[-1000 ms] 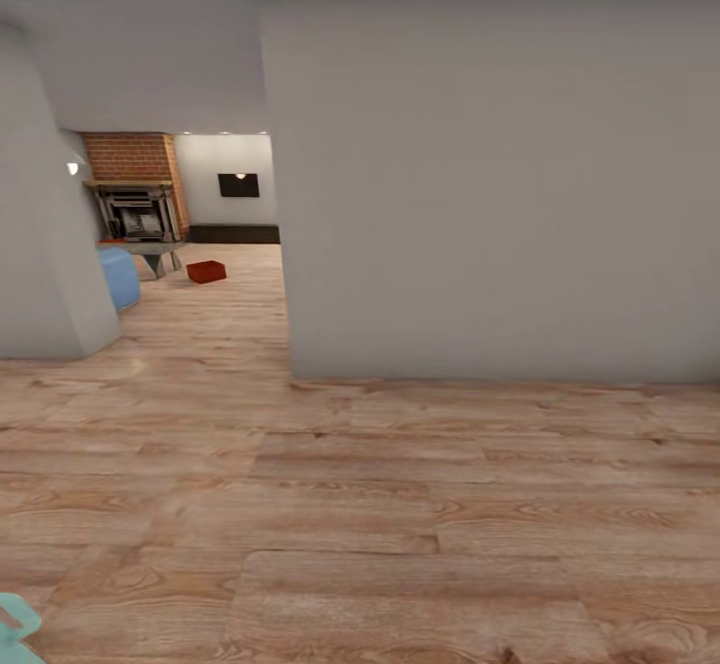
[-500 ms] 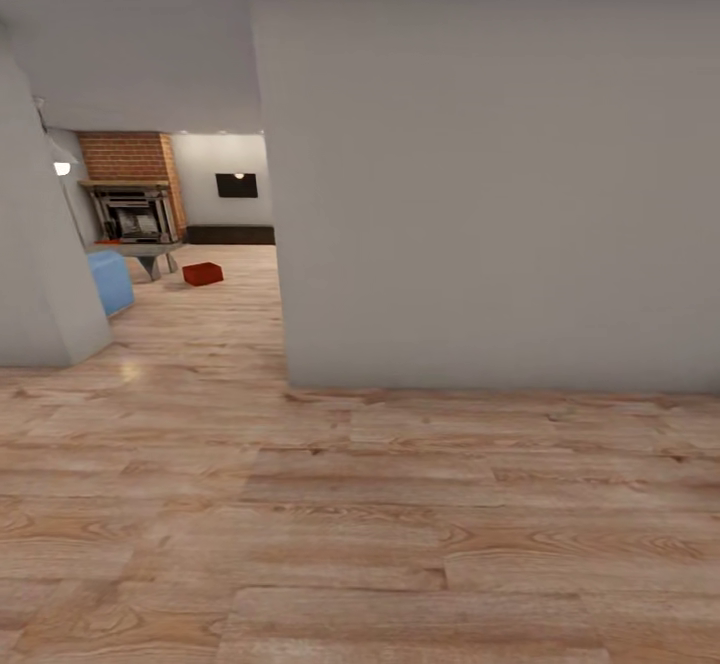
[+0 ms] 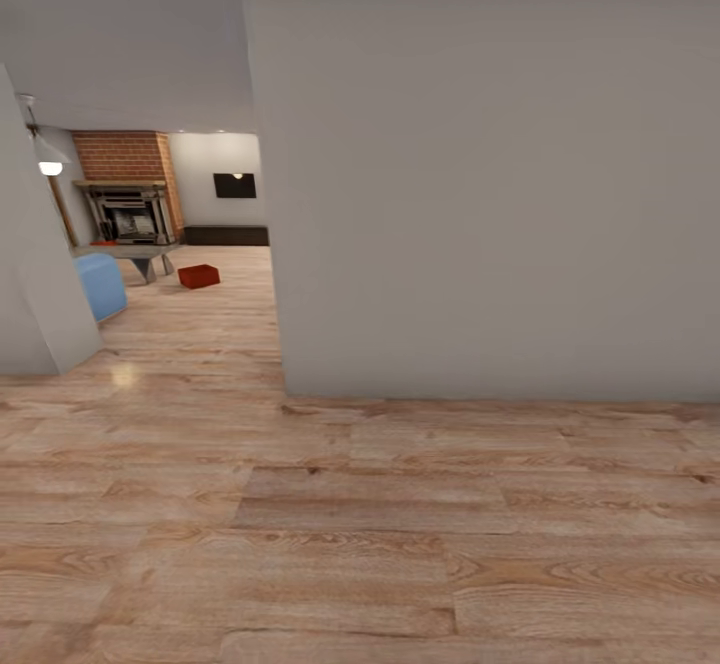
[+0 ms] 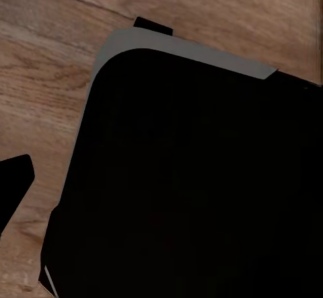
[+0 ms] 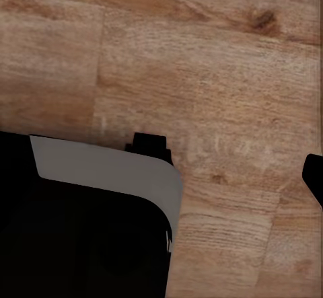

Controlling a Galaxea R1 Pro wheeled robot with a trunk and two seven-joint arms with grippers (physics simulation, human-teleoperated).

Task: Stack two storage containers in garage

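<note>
Head view: a light wood-plank floor (image 3: pixel 360 524) fills the near ground. A plain pale grey wall (image 3: pixel 480 174) stands ahead and to the right, its corner edge bounding an opening on the left. A second grey wall section (image 3: pixel 30 284) closes that opening at far left.

Through the opening lies the living room. One orange-red rectangular plastic storage container (image 3: pixel 199 276) rests on the plank floor, far and left of centre, standing apart from the furniture. Just left of it is a grey low tabletop on angled legs (image 3: pixel 135 253); a small orange-red item sits at its far left edge, too small to identify. Behind stands a red brick fireplace (image 3: pixel 128 184). A dark rectangular panel (image 3: pixel 234 185) hangs on the far wall. A light blue rounded seat (image 3: pixel 100 284) sits near the left wall section. A white lamp (image 3: pixel 49 160) hangs above it.

Wrist views: each looks down on plank flooring and a black robot base with a grey edge (image 4: pixel 182 49) (image 5: pixel 108 167). Whether either tool is apart or together cannot be told.
</note>
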